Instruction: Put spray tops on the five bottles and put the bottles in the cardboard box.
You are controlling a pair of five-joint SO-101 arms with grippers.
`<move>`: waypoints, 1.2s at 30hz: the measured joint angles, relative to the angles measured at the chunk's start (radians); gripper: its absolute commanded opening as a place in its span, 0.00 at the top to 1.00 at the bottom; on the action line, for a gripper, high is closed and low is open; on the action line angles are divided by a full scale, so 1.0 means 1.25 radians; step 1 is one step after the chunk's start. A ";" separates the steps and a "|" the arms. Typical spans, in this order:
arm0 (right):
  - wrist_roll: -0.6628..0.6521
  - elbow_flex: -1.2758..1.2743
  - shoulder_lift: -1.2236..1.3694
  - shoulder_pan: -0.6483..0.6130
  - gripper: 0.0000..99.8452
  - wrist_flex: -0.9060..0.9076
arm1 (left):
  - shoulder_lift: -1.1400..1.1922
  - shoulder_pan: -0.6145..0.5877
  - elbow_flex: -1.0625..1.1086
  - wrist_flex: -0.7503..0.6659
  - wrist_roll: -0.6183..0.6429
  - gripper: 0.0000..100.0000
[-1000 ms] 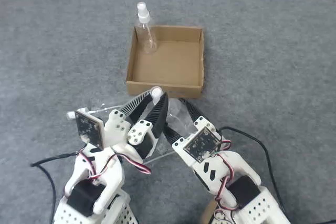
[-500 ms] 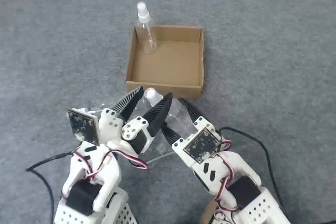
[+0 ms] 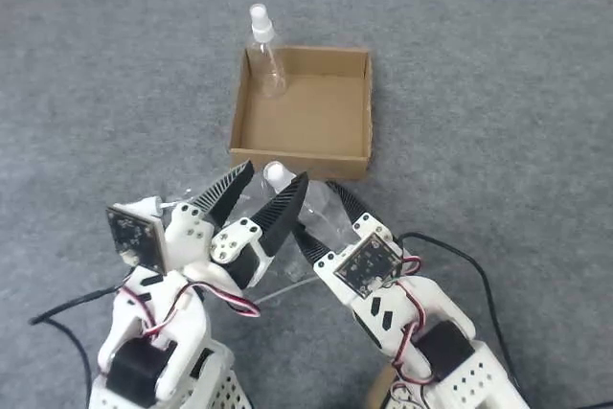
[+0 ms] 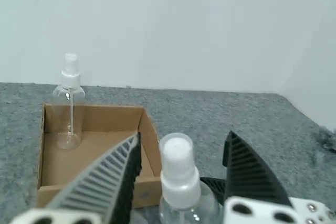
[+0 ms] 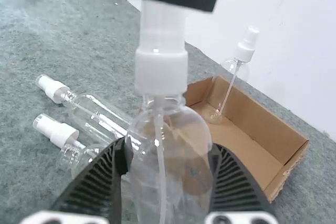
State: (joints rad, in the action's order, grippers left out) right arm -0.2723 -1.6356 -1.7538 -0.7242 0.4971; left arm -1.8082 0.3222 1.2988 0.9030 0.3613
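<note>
Lower centre of the overhead view: the right gripper (image 3: pixel 318 217) is clamped on the body of an upright clear plastic bottle (image 5: pixel 170 156) fitted with a white spray top (image 3: pixel 276 174). The left gripper (image 3: pixel 271 179) hangs with its black jaws spread wide, one on each side of that spray top, with a gap showing on both sides in the left wrist view. Just above them in the frame, at upper centre, sits the shallow square cardboard box (image 3: pixel 299 157) on the grey carpeted table (image 3: pixel 479 122). A second clear spray-topped bottle (image 3: pixel 266 55) stands upright in the box's upper-left corner. The right wrist view shows two more capped clear bottles (image 5: pixel 89 106) (image 5: pixel 68 140) lying on their sides on the carpet, close together, outside the box.
</note>
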 measured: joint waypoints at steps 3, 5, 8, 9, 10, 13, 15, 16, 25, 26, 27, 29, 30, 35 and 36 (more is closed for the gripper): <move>0.000 0.000 0.000 0.000 0.95 0.000 | 0.000 -0.021 -0.002 -0.004 0.020 0.76; 0.000 0.000 0.000 0.000 0.95 0.000 | 0.000 -0.045 -0.002 -0.012 0.032 0.76; 0.000 0.000 0.000 0.000 0.95 0.000 | 0.000 -0.083 -0.015 -0.018 0.055 0.76; 0.000 0.000 0.000 0.000 0.95 0.000 | 0.000 -0.095 -0.018 -0.018 0.060 0.76; 0.000 0.000 0.000 0.000 0.95 0.000 | 0.000 -0.106 -0.020 -0.018 0.066 0.76; 0.000 0.000 0.000 0.000 0.95 0.000 | 0.000 -0.117 -0.021 -0.018 0.072 0.76; 0.000 0.000 0.000 0.000 0.95 0.000 | 0.000 -0.118 -0.021 -0.018 0.072 0.76; 0.000 0.000 0.000 0.000 0.95 0.000 | 0.000 -0.118 -0.016 -0.018 0.072 0.76; 0.000 0.000 0.000 0.000 0.95 0.000 | 0.000 -0.118 0.031 -0.018 0.064 0.77; 0.000 0.000 0.001 0.000 0.95 0.000 | 0.000 -0.119 0.036 -0.018 0.049 0.77; 0.000 -0.001 0.001 0.000 0.95 0.000 | 0.000 -0.119 0.041 -0.018 0.029 0.77; -0.001 -0.001 0.001 0.009 0.95 0.000 | 0.000 -0.120 0.045 -0.020 0.006 0.77; -0.001 -0.001 0.001 0.016 0.95 0.000 | 0.000 -0.120 0.045 -0.021 0.002 0.77; -0.001 -0.001 0.001 0.044 0.95 0.000 | 0.000 -0.120 0.045 -0.025 -0.009 0.77; -0.001 -0.001 0.001 0.044 0.95 0.000 | 0.000 -0.120 0.045 -0.025 -0.009 0.77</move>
State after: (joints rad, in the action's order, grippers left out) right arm -0.2739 -1.6372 -1.7522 -0.6690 0.4971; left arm -1.8082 0.1718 1.3556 0.8723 0.3506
